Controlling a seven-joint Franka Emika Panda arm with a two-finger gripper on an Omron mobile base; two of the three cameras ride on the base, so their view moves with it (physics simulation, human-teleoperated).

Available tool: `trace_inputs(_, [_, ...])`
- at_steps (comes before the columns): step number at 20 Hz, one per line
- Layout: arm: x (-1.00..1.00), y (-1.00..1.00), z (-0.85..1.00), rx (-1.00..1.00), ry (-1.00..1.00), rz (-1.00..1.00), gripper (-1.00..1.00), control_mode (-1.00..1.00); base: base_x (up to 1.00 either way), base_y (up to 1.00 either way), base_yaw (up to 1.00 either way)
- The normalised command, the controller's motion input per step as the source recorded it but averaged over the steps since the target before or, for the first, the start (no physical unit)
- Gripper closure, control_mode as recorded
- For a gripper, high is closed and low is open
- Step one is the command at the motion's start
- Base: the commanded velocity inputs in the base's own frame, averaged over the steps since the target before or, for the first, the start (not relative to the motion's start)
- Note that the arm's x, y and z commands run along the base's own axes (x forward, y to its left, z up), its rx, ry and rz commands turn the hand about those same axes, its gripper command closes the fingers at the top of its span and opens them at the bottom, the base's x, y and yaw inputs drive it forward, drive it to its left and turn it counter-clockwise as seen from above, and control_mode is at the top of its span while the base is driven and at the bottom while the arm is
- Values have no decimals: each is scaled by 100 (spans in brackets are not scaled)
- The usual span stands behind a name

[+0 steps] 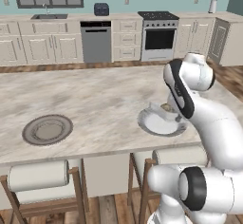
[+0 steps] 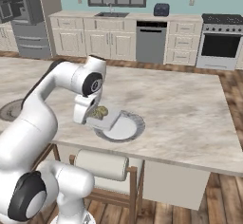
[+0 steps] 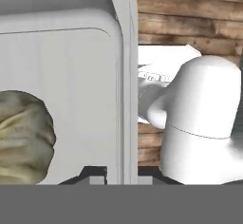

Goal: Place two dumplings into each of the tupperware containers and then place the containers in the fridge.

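A simulated kitchen, its pale marble island counter [image 1: 95, 104] running wide before cream cabinets and a steel dishwasher [image 1: 96, 41]; you see the white arm bent low over the island's near right edge, its two-finger gripper [image 3: 121, 173] clenched on the rim of a shallow pale grey translucent tupperware container [image 2: 108, 119]; the container is tilted, lifted off a round grey plate [image 2: 130, 132] beneath it; inside it lies a tan crimped dumpling [image 2: 98, 112], close against the hand; from the hand camera that dumpling [image 3: 23, 135] bulks at the left of the tray's floor; a second round brownish-grey plate [image 1: 47, 129] sits well apart at the counter's near left; the grey fridge [image 2: 26, 19] stands far left, across the room.
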Motion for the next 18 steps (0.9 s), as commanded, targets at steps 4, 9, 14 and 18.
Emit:
trace_inputs(4, [-48,87,3,-27,-9,-4,100,-100,0,0,0])
trace_inputs(9, [-62,14,24,-9,-5,-2,100,-100,0,0,0])
trace_inputs(14, [-60,-1,46,-5,0,0,100,-100,0,0,0])
trace_inputs(18, [-24,-4,41,0,-10,11,100,-100,0,0,0])
